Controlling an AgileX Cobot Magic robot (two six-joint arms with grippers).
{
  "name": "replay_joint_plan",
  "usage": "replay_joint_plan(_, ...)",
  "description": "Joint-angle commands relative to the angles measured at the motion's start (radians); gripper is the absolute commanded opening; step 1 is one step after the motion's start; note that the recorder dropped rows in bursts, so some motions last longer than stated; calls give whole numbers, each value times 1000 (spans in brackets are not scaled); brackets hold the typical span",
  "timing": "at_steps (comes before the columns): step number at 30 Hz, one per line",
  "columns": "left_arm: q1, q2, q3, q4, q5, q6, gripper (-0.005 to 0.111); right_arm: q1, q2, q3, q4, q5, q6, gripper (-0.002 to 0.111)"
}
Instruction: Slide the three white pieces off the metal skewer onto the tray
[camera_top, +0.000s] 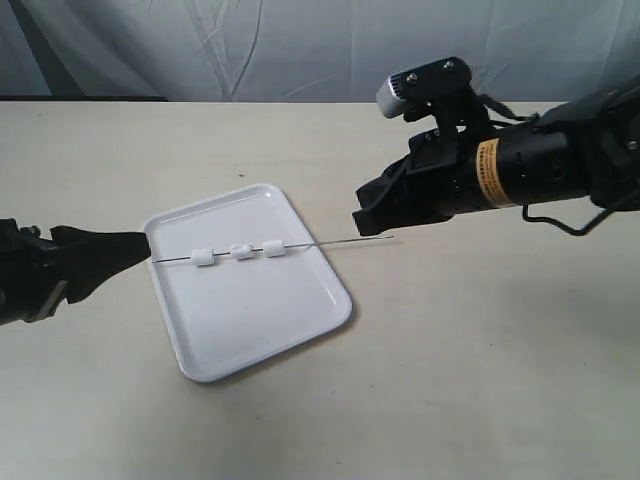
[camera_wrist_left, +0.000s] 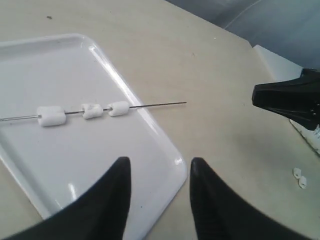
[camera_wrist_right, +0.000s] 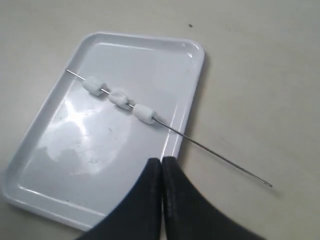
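Observation:
The white tray (camera_top: 262, 322) lies in the middle of the table. The metal skewer (camera_top: 345, 241) lies across it, its bare end sticking out past the tray's right rim. The three white pieces (camera_top: 241, 251) sit threaded on it over the tray, seen too in the left wrist view (camera_wrist_left: 92, 110) and the right wrist view (camera_wrist_right: 119, 98). My left gripper (camera_top: 140, 242) (camera_wrist_left: 160, 165) is open and empty at the tray's left side, near the skewer's (camera_wrist_left: 160, 104) other end. My right gripper (camera_top: 368, 222) (camera_wrist_right: 161, 161) is shut on nothing, hovering well above the table.
Two tiny white bits (camera_wrist_left: 300, 177) lie on the beige table beyond the right gripper (camera_wrist_left: 285, 97). A pale draped backdrop stands behind the table's far edge.

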Motion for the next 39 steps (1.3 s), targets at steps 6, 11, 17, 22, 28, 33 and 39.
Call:
replay_joint_plan(6, -3, 98, -7, -18, -16, -4, 38, -1, 43, -40, 1, -8, -77, 0)
replay_joint_plan(11, -3, 116, -7, -17, -81, -13, 38, -1, 3, -40, 1, -65, -271, 0)
replay_joint_plan(17, -3, 116, -7, -13, -113, -9, 38, -1, -38, -40, 1, -17, -534, 0)
replay_joint_plan(22, -3, 116, -7, -11, -117, -6, 38, -1, -64, -40, 1, 118, -857, 0)
replay_joint_plan(28, -3, 116, -7, 3, -117, 24, 38, -1, -68, -40, 1, 310, -1088, 0)
replay_joint_plan(33, -3, 116, -7, -9, -113, 55, 38, -1, -66, -40, 1, 514, -1232, 0)
replay_joint_plan(39, -3, 116, -7, -11, -102, 55, 38, -1, -66, -40, 288, 842, -1224, 0)
